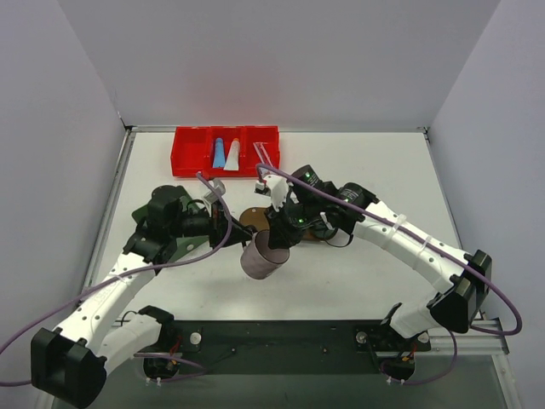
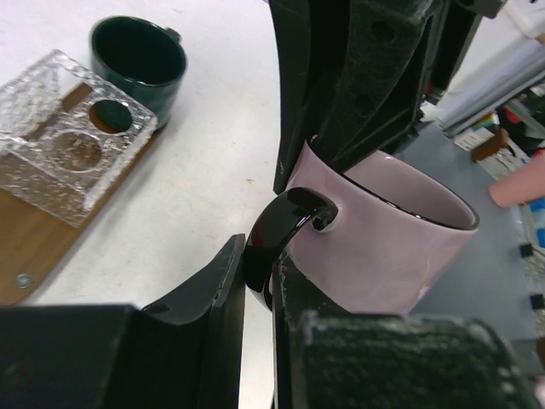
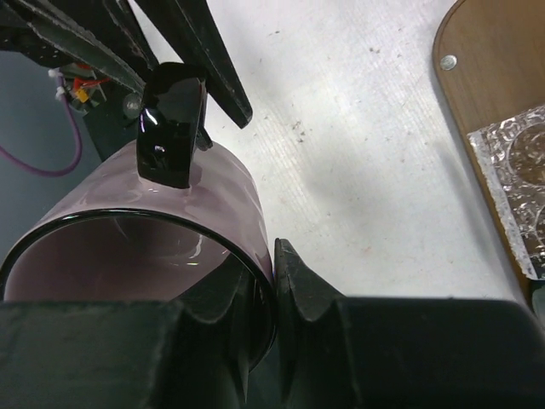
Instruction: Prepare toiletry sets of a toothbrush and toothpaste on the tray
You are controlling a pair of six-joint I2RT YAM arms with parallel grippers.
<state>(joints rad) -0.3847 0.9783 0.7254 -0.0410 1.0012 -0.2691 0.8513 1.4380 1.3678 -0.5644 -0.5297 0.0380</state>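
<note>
The right gripper [image 3: 264,281] pinched the mug [image 3: 128,196] by its wall at the rim, one finger inside and one outside. That grip held the mug tipped, with its handle [image 3: 170,128] turned toward the other arm. The left gripper [image 2: 258,273] stood narrow, its jaws on either side of that handle and, as far as could be seen, clamped on it. It looked like a handover, since the handle offered a firmer hold than a rim pinch.

The tray [image 3: 485,77] lay just beyond the right jaws, carrying a clear holder [image 2: 60,119]. The blue tube [image 1: 219,153], white tube [image 1: 232,155] and brushes [image 1: 264,155] lay well beyond both jaws in the bin [image 1: 189,152]. No set was on the tray yet — probably the mug was being dealt with first.
</note>
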